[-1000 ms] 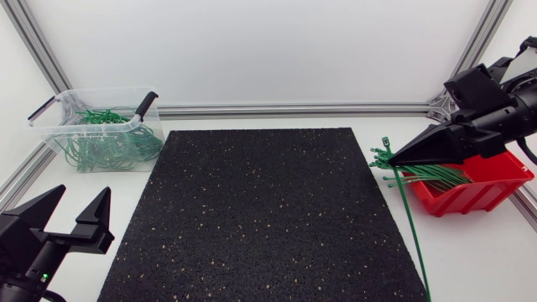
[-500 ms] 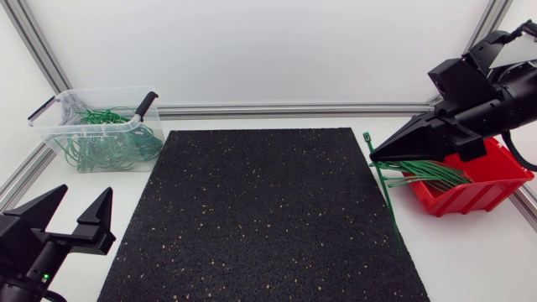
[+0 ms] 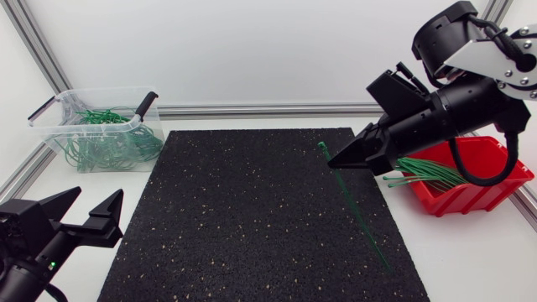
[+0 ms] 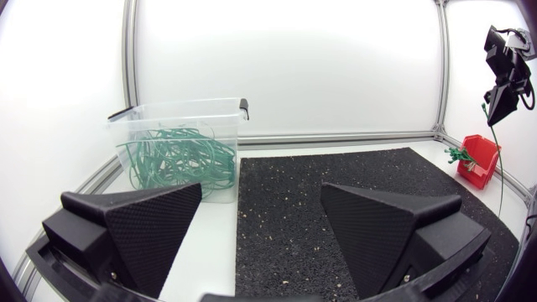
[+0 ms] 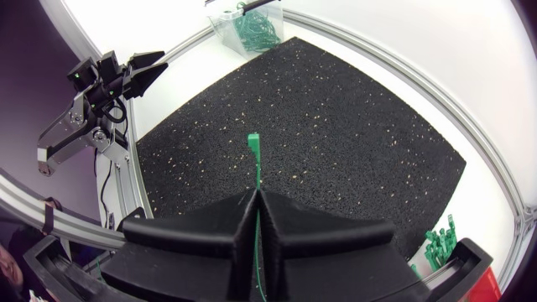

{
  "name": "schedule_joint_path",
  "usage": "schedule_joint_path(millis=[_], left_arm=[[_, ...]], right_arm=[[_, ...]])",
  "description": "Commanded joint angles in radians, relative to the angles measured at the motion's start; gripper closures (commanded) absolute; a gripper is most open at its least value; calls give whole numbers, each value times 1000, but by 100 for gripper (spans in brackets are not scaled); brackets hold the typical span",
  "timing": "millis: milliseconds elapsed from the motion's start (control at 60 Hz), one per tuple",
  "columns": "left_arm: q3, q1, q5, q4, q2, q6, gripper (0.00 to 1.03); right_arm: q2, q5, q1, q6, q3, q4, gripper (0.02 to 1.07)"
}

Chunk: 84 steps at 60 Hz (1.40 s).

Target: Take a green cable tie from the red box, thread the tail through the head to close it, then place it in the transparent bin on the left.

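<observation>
You have the first step done: your right claw (image 3: pixel 332 160) is clenched on one green cable tie (image 3: pixel 357 214), gripping it just behind its head, and holds it over the black mat (image 3: pixel 235 226), apart from the red box (image 3: pixel 474 199). The tie runs straight, its head poking out past the fingertips and its tail slanting down toward the mat's near edge, so it is not yet threaded. Your left claw (image 3: pixel 101 195) sits released and empty at the near left corner of the counter (image 3: pixel 470 264), well apart from the tie. What is left, by my reading: bring the claws together, feed the tail through the head, then carry the loop to the transparent bin (image 3: pixel 99 91), which already holds a heap of looped ties (image 3: pixel 105 144). Spare ties (image 3: pixel 428 172) lie in the red box. No brand, label or writing can be read on box, bin or arms.
</observation>
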Motion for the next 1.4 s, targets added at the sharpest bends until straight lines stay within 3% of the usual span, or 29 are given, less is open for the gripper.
schedule_joint_path(millis=[0,100,183,333,450,683,900,1383], left_arm=[[89,-37,0,31,140,-55,4],[140,-109,-10,31,219,-100,4],[181,-213,-67,26,274,-123,4],[265,-431,-220,34,427,-160,4],[308,-514,-277,49,513,-174,4],[318,-534,-288,84,581,-178,4],[285,-541,-288,103,602,-192,4],[247,-531,-288,103,593,-200,4]], right_arm=[[5,55,63,126,22,6,92],[-3,170,141,181,20,60,90],[-13,249,203,219,23,97,91],[-21,328,286,264,37,164,96],[13,348,293,253,34,175,97],[65,377,250,115,-67,253,96],[208,336,125,1,-92,267,70],[448,373,174,-17,-125,342,69]])
